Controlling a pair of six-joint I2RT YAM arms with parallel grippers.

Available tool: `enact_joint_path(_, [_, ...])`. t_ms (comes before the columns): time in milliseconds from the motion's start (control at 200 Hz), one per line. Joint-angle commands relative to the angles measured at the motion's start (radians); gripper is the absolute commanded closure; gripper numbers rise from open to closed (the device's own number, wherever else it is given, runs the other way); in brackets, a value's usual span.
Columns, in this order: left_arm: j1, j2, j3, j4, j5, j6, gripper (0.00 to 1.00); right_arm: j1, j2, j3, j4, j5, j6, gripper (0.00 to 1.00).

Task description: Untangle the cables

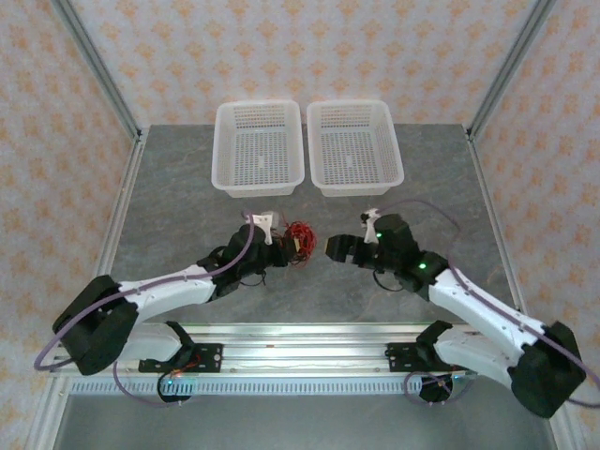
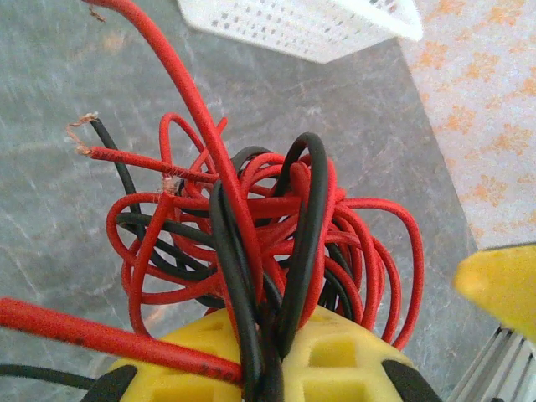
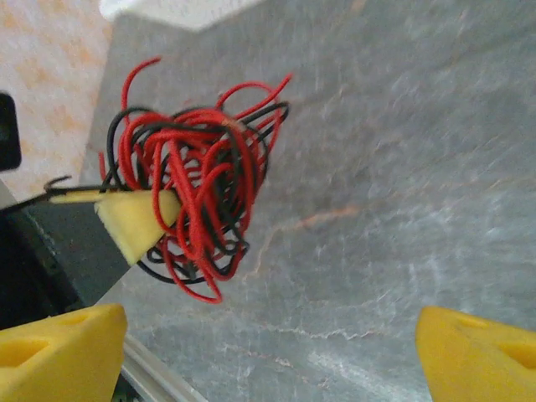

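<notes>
The cables (image 1: 301, 238) are a tangled ball of thin red and black wires near the table's middle. My left gripper (image 1: 283, 246) is shut on them. In the left wrist view, black and red strands of the cables (image 2: 251, 218) run down between the yellow fingers (image 2: 352, 360) of the left gripper (image 2: 270, 368), and the rest bunches above. My right gripper (image 1: 335, 247) stands open just right of the tangle, apart from it. In the right wrist view the cables (image 3: 197, 180) hang at the upper left, clear of the right gripper (image 3: 268, 352), whose fingers (image 3: 63, 347) stand wide.
Two white mesh baskets, one on the left (image 1: 258, 105) and one on the right (image 1: 349, 104), stand side by side at the table's far edge. Grey stone tabletop (image 1: 187, 206) surrounds the tangle. A metal rail (image 1: 300, 330) runs along the near edge.
</notes>
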Motion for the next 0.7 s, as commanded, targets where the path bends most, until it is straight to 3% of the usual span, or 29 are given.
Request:
enact_joint_path(0, [-0.021,0.046,-0.012,0.144,-0.030,-0.114,1.00,0.059,0.069,-0.016,0.161,0.072,0.092,0.13])
enact_joint_path(280, [-0.034,0.137,-0.066,0.208,-0.089,-0.187,1.00,0.086,0.255,-0.024,0.282,0.143,0.162,0.19])
enact_joint_path(465, [-0.034,0.167,-0.103,0.257,-0.095,-0.217,1.00,0.095,0.383,-0.021,0.366,0.111,0.177,0.25])
enact_joint_path(691, [-0.034,0.223,-0.139,0.320,-0.093,-0.252,1.00,0.124,0.480,-0.001,0.412,0.091,0.183,0.27])
